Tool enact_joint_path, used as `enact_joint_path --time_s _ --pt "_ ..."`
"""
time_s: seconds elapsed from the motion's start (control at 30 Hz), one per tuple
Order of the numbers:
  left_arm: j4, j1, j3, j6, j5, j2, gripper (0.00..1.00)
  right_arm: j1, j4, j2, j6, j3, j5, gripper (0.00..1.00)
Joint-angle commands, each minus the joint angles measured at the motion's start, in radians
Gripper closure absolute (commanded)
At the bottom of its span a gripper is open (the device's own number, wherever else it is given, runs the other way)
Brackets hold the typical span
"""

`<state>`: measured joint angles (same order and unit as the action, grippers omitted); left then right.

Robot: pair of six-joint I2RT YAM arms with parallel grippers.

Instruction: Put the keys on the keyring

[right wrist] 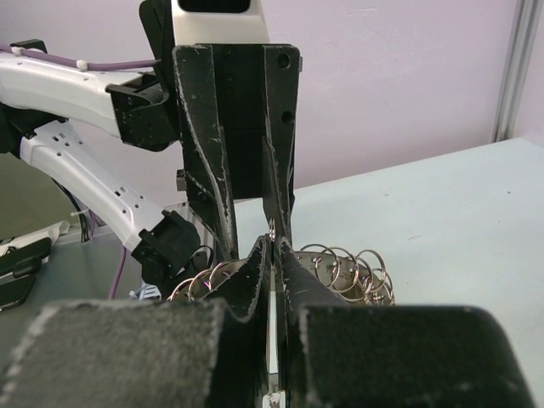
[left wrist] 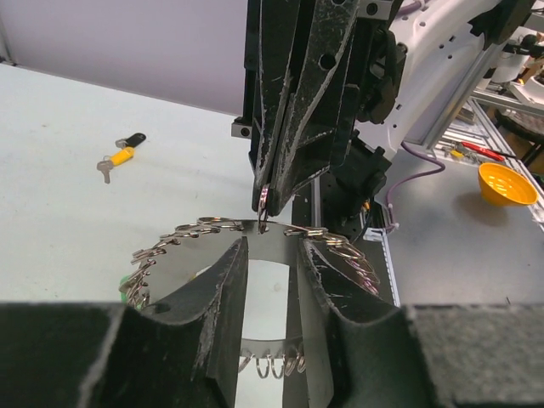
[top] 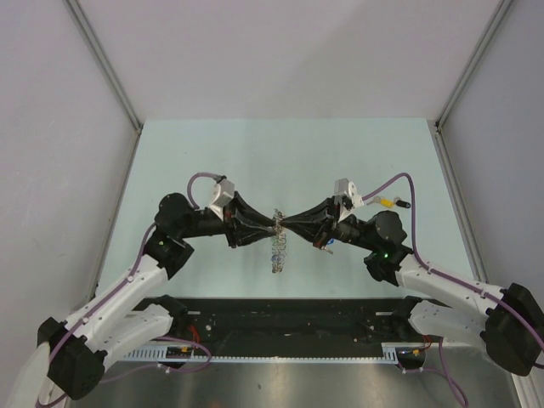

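Note:
The keyring [top: 278,252] is a grey metal disc with many small wire loops round its edge, hanging in the air between both arms above the table's middle. My right gripper [right wrist: 274,246] is shut on its upper rim, pinching a small loop [left wrist: 266,201]. My left gripper [left wrist: 270,246] faces the disc [left wrist: 183,265] from the other side, jaws apart, its tips at the same upper rim. The disc's hole and lower loops show through the gap. A yellow-headed and a black-headed key [top: 390,203] lie together on the table [left wrist: 124,154], far from both grippers.
An orange bowl [left wrist: 507,183] and a red-handled tool [left wrist: 477,150] lie past the table's near edge. The black base rail [top: 280,323] runs along the front. Grey walls and metal posts [top: 102,64] close in the sides and back.

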<state>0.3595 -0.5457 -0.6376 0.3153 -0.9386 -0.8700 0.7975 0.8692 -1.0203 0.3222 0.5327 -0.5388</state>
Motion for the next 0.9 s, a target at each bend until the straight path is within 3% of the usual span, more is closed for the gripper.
enact_joint_path --time_s 0.0,0.43,0.57,0.67,0.87 --pt "0.059 -0.014 -0.005 0.028 -0.019 -0.018 0.67 0.005 0.119 -0.004 0.015 0.013 -0.009 1.00" --pt "0.154 -0.048 0.009 0.105 0.007 -0.044 0.76 0.005 0.125 -0.017 0.020 0.015 -0.026 1.00" --pt "0.150 -0.051 0.007 0.099 0.014 -0.047 0.95 0.008 0.117 -0.015 0.017 0.013 -0.030 1.00" --pt "0.081 -0.051 -0.007 0.059 0.033 -0.035 0.99 0.006 0.099 -0.011 0.014 0.015 -0.032 1.00" --pt "-0.092 -0.051 -0.043 -0.065 0.105 0.002 1.00 0.006 0.038 0.008 -0.005 0.016 -0.030 1.00"
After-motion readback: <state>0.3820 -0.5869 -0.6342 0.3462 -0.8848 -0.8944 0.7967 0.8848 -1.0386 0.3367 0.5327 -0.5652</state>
